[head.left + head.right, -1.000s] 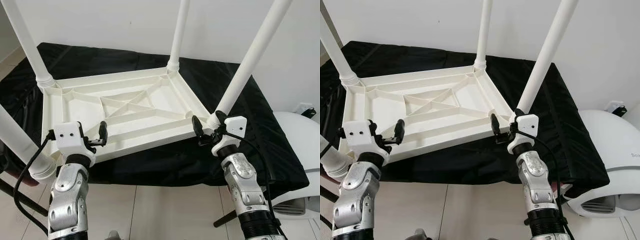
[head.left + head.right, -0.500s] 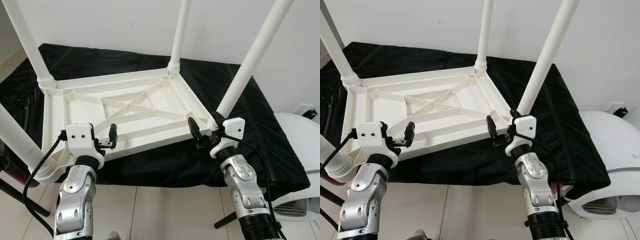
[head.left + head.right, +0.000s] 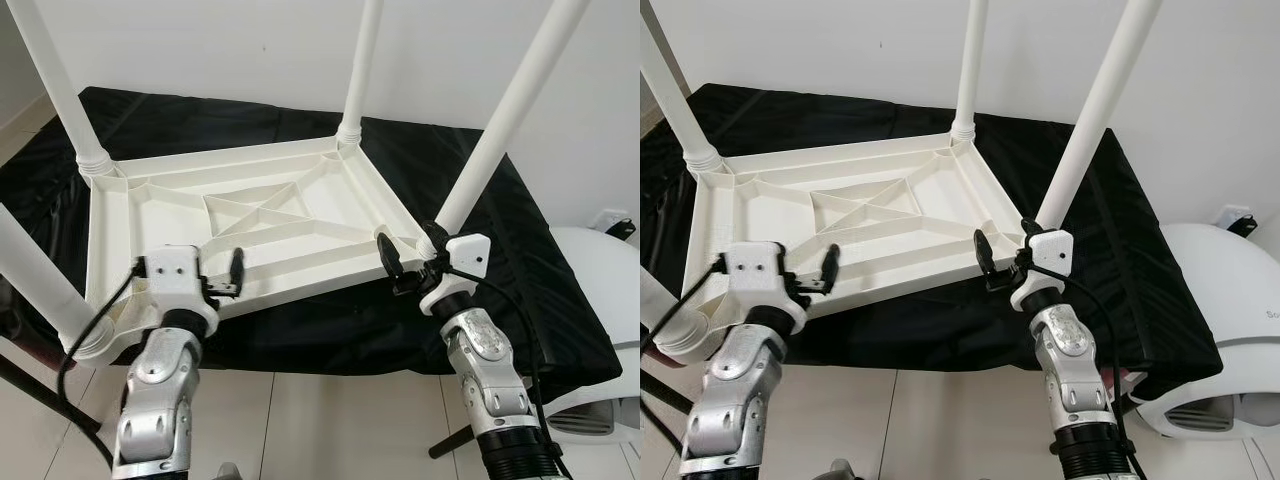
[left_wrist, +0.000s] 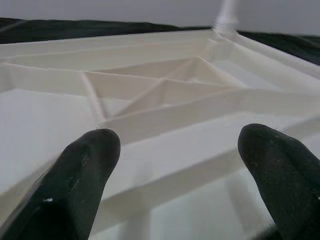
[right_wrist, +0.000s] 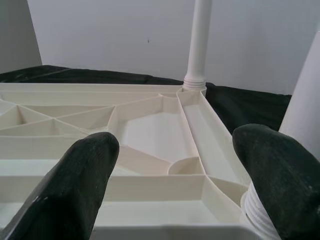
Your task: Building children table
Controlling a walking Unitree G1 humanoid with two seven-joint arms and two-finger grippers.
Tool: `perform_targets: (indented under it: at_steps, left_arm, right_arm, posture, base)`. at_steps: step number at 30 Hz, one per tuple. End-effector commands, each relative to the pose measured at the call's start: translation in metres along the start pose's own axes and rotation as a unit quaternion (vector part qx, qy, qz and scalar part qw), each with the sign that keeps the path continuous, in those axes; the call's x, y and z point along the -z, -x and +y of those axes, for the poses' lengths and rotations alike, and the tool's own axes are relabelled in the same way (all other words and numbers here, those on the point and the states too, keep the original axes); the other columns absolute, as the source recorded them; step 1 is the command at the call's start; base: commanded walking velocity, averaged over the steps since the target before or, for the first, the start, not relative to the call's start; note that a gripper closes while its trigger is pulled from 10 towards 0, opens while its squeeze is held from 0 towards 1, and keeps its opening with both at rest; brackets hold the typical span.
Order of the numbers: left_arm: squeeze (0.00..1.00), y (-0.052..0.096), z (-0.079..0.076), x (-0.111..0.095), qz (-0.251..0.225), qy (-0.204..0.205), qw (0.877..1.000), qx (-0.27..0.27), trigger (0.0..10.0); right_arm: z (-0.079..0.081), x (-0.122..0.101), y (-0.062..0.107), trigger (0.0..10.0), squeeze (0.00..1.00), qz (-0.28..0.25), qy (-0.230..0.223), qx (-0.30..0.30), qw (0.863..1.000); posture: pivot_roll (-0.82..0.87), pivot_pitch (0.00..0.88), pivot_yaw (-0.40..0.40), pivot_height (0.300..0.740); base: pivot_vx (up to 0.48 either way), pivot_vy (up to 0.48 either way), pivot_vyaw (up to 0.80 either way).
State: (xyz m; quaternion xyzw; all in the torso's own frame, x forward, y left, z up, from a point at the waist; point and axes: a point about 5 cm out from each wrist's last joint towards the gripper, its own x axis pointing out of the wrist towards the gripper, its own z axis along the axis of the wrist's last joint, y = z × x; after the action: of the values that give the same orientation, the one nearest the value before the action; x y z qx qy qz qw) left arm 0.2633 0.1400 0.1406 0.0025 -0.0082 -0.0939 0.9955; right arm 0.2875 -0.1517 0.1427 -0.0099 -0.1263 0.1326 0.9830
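Upturned table on cloth-covered bench — legs up.

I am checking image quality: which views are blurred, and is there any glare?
Left wrist view: soft, the white tabletop ribs and black fingers blurred. Right wrist view: sharper, ribs and far leg crisp. Both eye views: sharp, evenly lit, no strong glare.

White plastic children's table lies upside down — ribbed underside up, four legs standing upright.
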Motion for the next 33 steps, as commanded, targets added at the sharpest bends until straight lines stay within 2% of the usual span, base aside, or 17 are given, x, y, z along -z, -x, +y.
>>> perform_targets:
  at_steps: [1, 11, 16, 21, 27, 33]
  left_arm:
    - [0.00, -0.002, -0.013, 0.006, 0.019, -0.008, 0.998, 0.056, 10.0]
    - [0.00, -0.002, -0.017, 0.012, 0.037, -0.031, 0.994, 0.097, 10.0]
    - [0.00, -0.022, -0.037, 0.014, 0.044, -0.048, 0.987, 0.146, 10.0]
    - [0.00, -0.027, -0.043, 0.015, 0.047, -0.051, 0.984, 0.161, 10.0]
    - [0.00, -0.035, -0.067, 0.025, 0.068, -0.075, 0.969, 0.225, 10.0]
    - [0.00, -0.047, -0.082, 0.022, 0.061, -0.085, 0.959, 0.261, 10.0]
  right_arm:
    - [-0.005, 0.003, 0.005, 10.0, 0.00, 0.006, 0.006, 0.013, 1.000]
    - [-0.012, 0.006, 0.014, 10.0, 0.00, 0.012, 0.012, 0.042, 0.999]
    - [-0.019, 0.008, 0.020, 10.0, 0.00, 0.014, 0.019, 0.067, 0.997]
    - [-0.020, 0.007, 0.021, 10.0, 0.00, 0.014, 0.020, 0.070, 0.997]
    - [-0.024, 0.006, 0.027, 10.0, 0.00, 0.012, 0.024, 0.081, 0.996]
    - [-0.025, 0.005, 0.028, 10.0, 0.00, 0.011, 0.027, 0.081, 0.996]
  posture:
    - [0.01, 0.000, -0.055, 0.740]
    - [-0.02, 0.000, -0.034, 0.740]
    - [-0.04, 0.000, -0.018, 0.740]
    - [-0.05, 0.000, -0.012, 0.740]
    - [-0.08, 0.000, -0.004, 0.740]
    - [-0.08, 0.000, -0.004, 0.740]
  base:
    - [0.000, 0.000, 0.00]
    - [0.000, 0.000, 0.00]
    - [0.000, 0.000, 0.00]
    - [0.000, 0.000, 0.00]
    - [0.000, 0.000, 0.00]
    - [0.000, 0.000, 0.00]
